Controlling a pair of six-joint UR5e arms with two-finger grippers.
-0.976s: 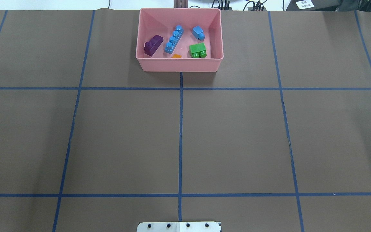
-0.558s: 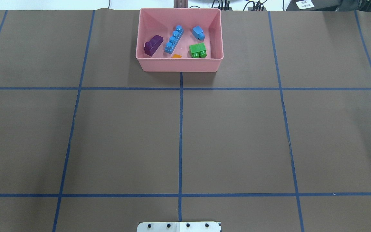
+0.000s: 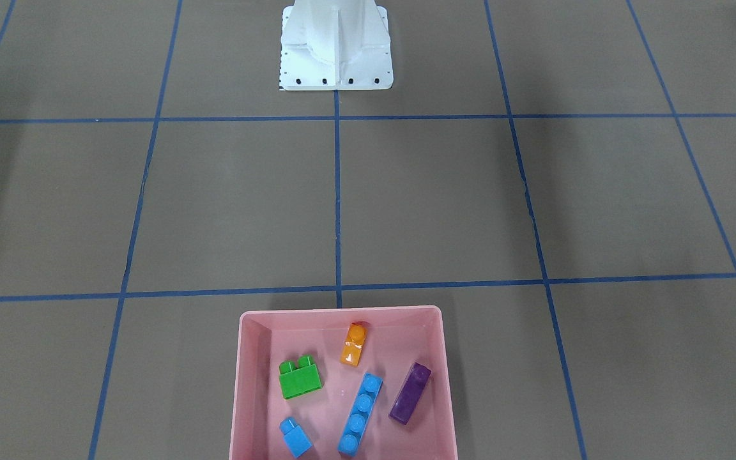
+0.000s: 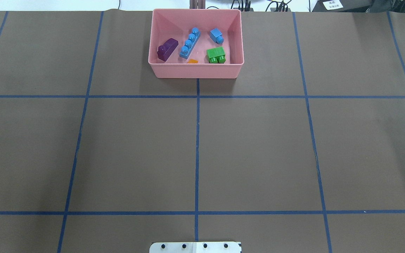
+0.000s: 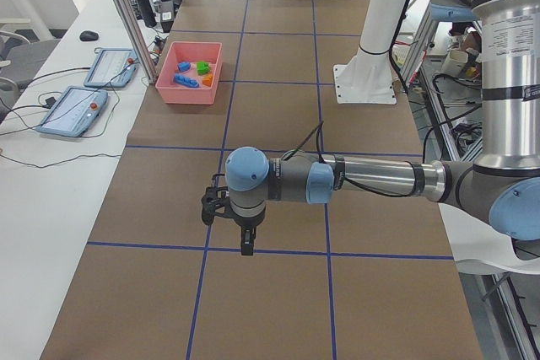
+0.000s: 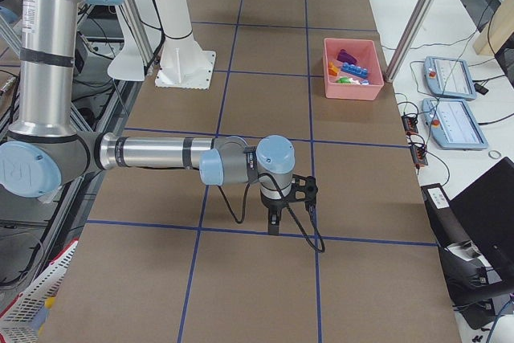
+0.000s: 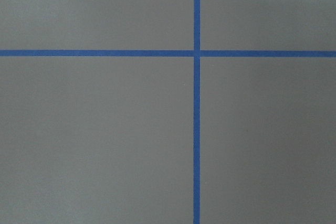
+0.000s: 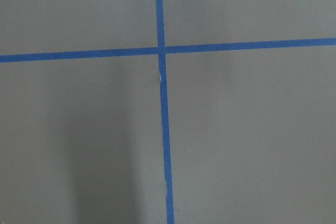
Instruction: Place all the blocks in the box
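The pink box (image 4: 195,72) stands at the table's far middle; it also shows in the front view (image 3: 235,409). All five blocks lie inside it: purple (image 4: 167,49), long blue (image 4: 190,43), small blue (image 4: 216,35), green (image 4: 216,55) and orange (image 4: 192,61), the orange one half hidden by the near wall. In the front view the orange block (image 3: 354,345) shows whole. My left gripper (image 5: 245,246) and right gripper (image 6: 273,226) hang well above the table's ends, far from the box. I cannot tell whether either is open or shut. Both wrist views show only bare table and tape lines.
The white robot base (image 3: 336,51) stands at my edge of the table. Blue tape lines grid the brown surface. Tablets (image 5: 72,111) and cables lie on the white bench beyond the box. A metal frame post (image 5: 126,14) stands near the box.
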